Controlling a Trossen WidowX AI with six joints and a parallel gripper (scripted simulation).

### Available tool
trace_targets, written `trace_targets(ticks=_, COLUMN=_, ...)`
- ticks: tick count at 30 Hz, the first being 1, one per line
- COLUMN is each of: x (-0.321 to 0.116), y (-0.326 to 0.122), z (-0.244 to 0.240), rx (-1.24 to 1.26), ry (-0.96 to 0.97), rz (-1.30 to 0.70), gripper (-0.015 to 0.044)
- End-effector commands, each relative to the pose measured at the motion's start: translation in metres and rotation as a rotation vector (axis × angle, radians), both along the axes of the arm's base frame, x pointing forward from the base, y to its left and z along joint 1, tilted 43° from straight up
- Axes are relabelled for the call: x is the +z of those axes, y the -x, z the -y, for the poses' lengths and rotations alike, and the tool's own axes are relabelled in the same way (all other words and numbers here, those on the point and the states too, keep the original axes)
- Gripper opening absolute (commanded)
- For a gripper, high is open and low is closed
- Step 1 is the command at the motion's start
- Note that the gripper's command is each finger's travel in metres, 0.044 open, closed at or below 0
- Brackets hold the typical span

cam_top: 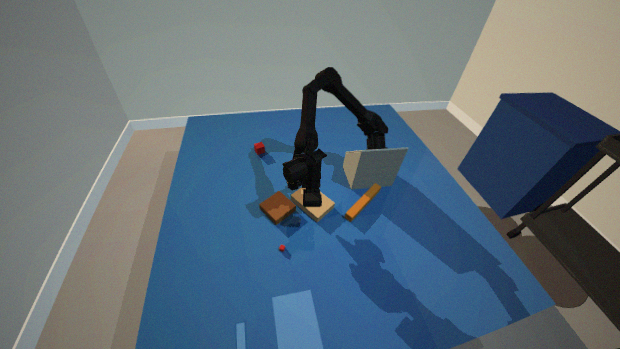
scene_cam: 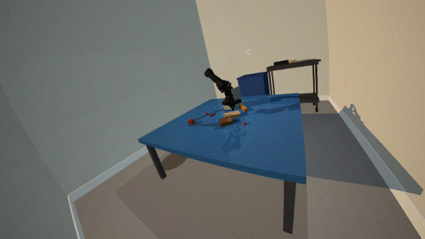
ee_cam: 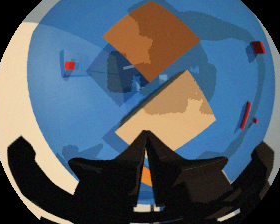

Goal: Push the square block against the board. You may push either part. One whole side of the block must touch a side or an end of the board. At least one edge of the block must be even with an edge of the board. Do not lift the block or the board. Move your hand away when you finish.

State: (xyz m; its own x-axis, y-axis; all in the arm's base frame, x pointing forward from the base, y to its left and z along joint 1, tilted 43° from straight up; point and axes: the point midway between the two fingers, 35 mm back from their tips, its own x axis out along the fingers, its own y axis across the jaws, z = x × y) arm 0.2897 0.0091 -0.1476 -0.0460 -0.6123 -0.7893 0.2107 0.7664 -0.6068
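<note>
The brown square block (cam_top: 275,205) (scene_cam: 225,121) (ee_cam: 163,37) lies flat on the blue table. The tan board (cam_top: 326,207) (scene_cam: 232,114) (ee_cam: 171,117) lies flat beside it. In the wrist view, a narrow strip of table shows between them, their facing sides are roughly parallel, and the block is offset along the board's side. My gripper (cam_top: 312,204) (scene_cam: 233,109) (ee_cam: 145,133) is shut and empty, over the board on the side away from the block. It covers part of the board in the top view; whether the tips touch it cannot be told.
An orange bar (cam_top: 363,202) (scene_cam: 243,107) lies beyond the board, near a grey upright panel (cam_top: 381,168). A red cube (cam_top: 259,148) (scene_cam: 191,121) (ee_cam: 258,47), a red stick (scene_cam: 212,114) (ee_cam: 245,115) and a small red piece (cam_top: 282,248) (scene_cam: 244,123) (ee_cam: 69,65) lie around.
</note>
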Motion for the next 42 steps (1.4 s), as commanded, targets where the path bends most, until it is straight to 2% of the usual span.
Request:
trace_targets(ticks=1, x=0.013, y=-0.01, z=0.011, rx=-0.088, ry=0.014, rz=0.086, gripper=0.0)
trace_targets(ticks=22, x=0.074, y=-0.038, z=0.089, rx=-0.582, ry=0.112, rz=0.518, gripper=0.0)
trace_targets(ticks=26, x=0.071, y=-0.039, z=0.091, rx=-0.582, ry=0.112, rz=0.518, gripper=0.0)
trace_targets(ticks=31, x=0.034, y=-0.036, z=0.128, rx=-0.581, ry=0.115, rz=0.518, gripper=0.0)
trace_targets(ticks=42, x=0.031, y=-0.034, z=0.125, rx=-0.581, ry=0.115, rz=0.517, gripper=0.0)
